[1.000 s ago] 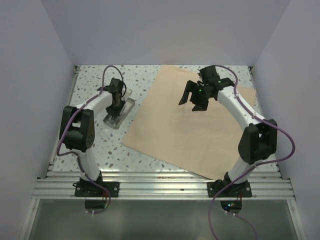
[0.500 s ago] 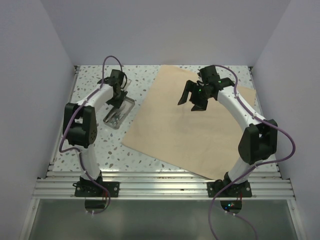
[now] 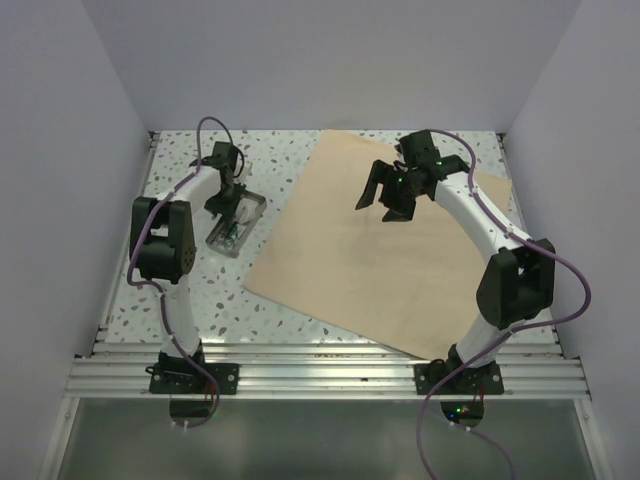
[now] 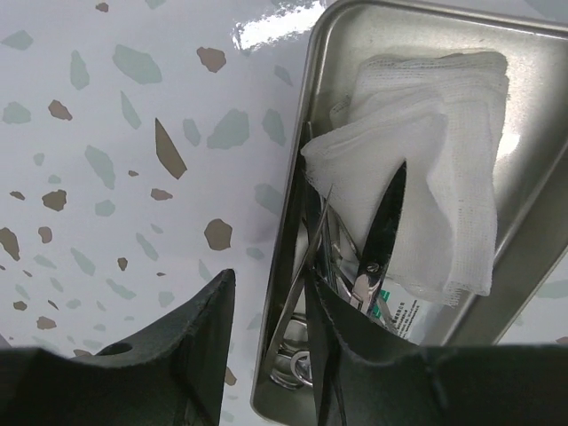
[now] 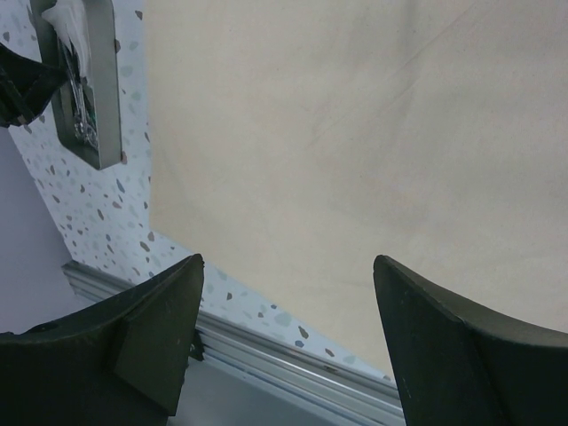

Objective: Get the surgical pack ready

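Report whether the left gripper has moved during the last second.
Yes. Judged against the metal tray, which stays where it was, the left gripper has shifted slightly away from the arm bases and to the left, toward the table's far-left corner.

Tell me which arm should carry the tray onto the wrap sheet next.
Left, probably. The left gripper sits at the tray, jaws apart astride its wall, one inside and one outside. The right gripper hangs open over the wrap sheet, apart from the tray.
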`<state>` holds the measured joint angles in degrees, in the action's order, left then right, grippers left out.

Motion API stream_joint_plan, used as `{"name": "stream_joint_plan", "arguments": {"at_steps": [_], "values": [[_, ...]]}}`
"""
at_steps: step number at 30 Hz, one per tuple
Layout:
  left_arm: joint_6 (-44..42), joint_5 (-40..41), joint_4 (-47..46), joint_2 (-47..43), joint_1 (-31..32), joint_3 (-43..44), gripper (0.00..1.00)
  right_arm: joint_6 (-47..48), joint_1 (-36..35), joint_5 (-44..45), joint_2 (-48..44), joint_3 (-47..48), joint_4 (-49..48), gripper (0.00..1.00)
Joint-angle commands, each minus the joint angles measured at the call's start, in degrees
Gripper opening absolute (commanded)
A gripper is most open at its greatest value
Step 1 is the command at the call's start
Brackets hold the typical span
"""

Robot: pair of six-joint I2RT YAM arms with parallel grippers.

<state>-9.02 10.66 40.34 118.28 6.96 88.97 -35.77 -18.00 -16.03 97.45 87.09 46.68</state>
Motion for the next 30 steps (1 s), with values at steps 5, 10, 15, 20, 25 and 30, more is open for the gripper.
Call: {"name": "stream_joint_plan", "arguments": {"at_steps": [5, 10, 15, 20, 25, 30], "values": [[2.07, -4.32, -0.7, -1.82, -0.98, 2.0, 0.38, 0.61, -0.02, -0.76, 0.46, 2.38, -0.01, 0.81], [3.3, -5.03, -0.61, -4.11, -1.07, 2.52, 0.39, 0.09, -0.11, -1.37, 1.16, 2.56, -0.53, 0.81], [3.39, -5.21, 0.0, -2.45, -2.13, 6.03, 0.35, 0.0, -0.02, -1.55, 1.69, 2.74, -0.71, 0.81], [3.21, -5.47, 0.53, -0.07, -3.44, 9.46, 0.31, 0.17, -0.19, -1.11, 1.17, 2.38, -0.36, 0.82], [2.95, -7.75, 0.88, 1.87, -3.71, 10.35, 0.26, 0.26, -0.11, -0.93, 1.16, 2.29, -0.36, 0.82], [3.48, -8.81, 0.53, 0.82, -3.71, 9.56, 0.25, 0.52, -0.19, -1.02, 1.78, 2.56, 0.26, 0.82]]}}
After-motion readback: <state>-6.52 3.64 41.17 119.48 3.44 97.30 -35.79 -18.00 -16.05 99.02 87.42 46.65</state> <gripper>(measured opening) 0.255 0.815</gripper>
